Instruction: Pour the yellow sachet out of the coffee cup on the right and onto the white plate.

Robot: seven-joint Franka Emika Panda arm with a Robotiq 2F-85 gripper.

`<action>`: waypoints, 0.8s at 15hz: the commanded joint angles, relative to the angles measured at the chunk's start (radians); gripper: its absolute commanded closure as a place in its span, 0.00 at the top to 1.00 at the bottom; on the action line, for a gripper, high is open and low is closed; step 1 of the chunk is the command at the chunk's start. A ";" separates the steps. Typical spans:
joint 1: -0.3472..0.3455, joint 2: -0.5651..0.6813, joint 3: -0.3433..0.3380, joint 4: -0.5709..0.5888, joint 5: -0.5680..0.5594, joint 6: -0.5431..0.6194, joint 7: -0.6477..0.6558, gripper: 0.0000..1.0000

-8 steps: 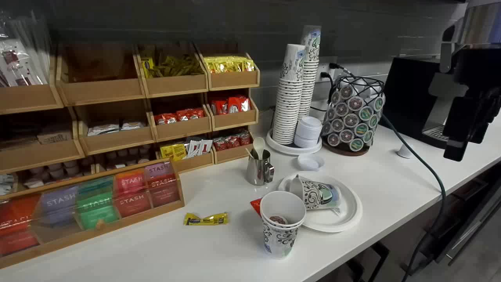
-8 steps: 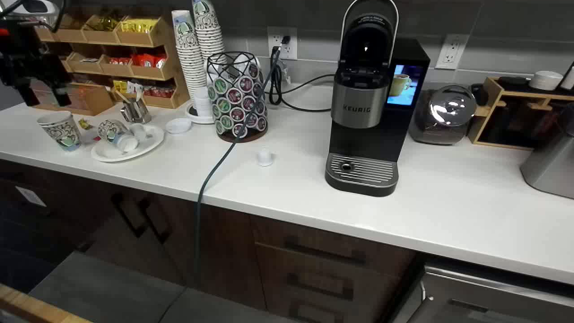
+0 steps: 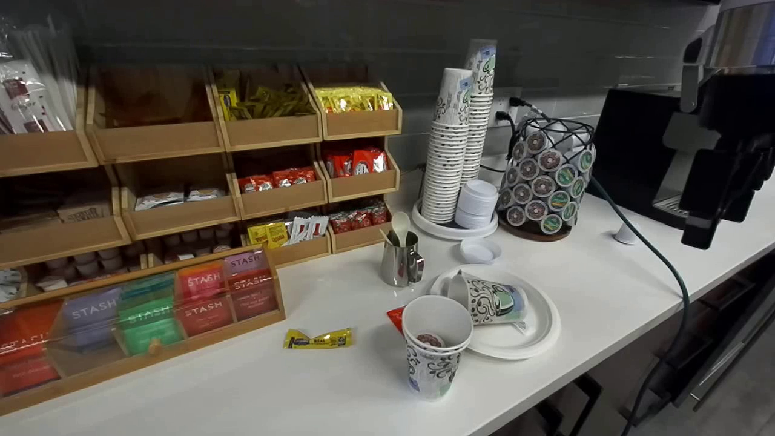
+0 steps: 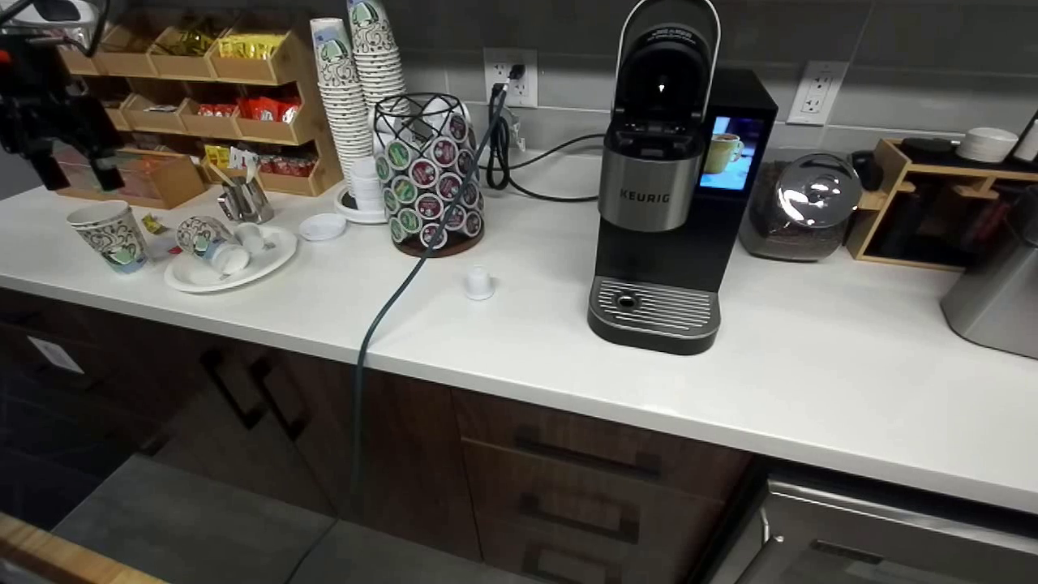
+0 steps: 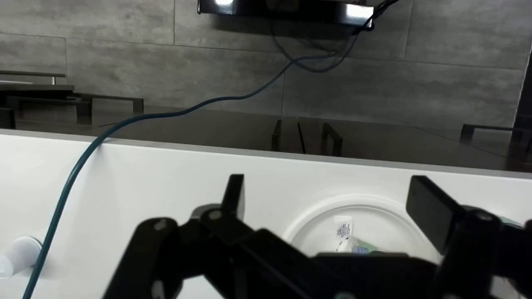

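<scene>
the white counter (image 3: 290,393) fills most of the ground here, and at its back stands the wooden rack (image 3: 184,215), bins piled three rows high. over to the coffee machine (image 4: 649,191), black and silver, top raised! next in size, two tall cup stacks (image 3: 451,163), and just beside them the wire pod carousel (image 4: 430,182), well loaded. and there's the gripper (image 5: 327,187), hanging in the air above the counter, fingers (image 5: 432,211) spread wide apart, with the white plate (image 3: 542,336) partly in sight beyond it in the wrist view. close to that plate, a pair of nested cups (image 3: 433,366) stands upright, one rim just showing above the other. and on the plate itself, the coffee cup (image 3: 493,300), grey-green print on its side, tipped right over, mouth to the left in an exterior view. farther back, the metal pitcher (image 3: 399,266) holds a pale spoon (image 3: 400,225), with a round white lid (image 3: 480,250) lying near the plate's far edge. down to the small stuff: a bright yellow packet (image 3: 319,340) lies flat on the counter, well apart from the plate. the task's yellow sachet i cannot place, with the tipped cup's inside turned out of sight. a red packet (image 3: 396,317) pokes out, partly hidden, from behind the nested cups, and smallest of the lot, a brown-topped pod (image 3: 430,340) sits inside the inner one.
</scene>
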State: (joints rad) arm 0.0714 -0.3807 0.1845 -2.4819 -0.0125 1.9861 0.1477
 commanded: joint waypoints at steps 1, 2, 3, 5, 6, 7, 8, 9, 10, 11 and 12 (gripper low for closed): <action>0.006 0.082 0.099 0.070 0.014 0.025 0.251 1.00; 0.027 0.112 0.102 0.096 0.007 0.026 0.321 1.00; -0.010 0.139 0.158 0.120 -0.001 0.043 0.401 1.00; 0.011 0.203 0.172 0.168 -0.027 0.084 0.563 1.00; 0.014 0.237 0.176 0.193 -0.038 0.103 0.607 1.00; 0.025 0.262 0.165 0.214 -0.039 0.107 0.612 1.00; 0.036 0.275 0.148 0.226 -0.029 0.108 0.588 1.00; 0.052 0.214 0.139 0.177 -0.018 0.103 0.566 1.00; 0.054 0.239 0.133 0.196 -0.017 0.104 0.567 1.00; 0.054 0.256 0.128 0.209 -0.016 0.104 0.566 1.00; 0.055 0.266 0.124 0.216 -0.016 0.104 0.566 1.00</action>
State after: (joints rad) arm 0.0897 -0.1160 0.3437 -2.2663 -0.0239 2.0921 0.7103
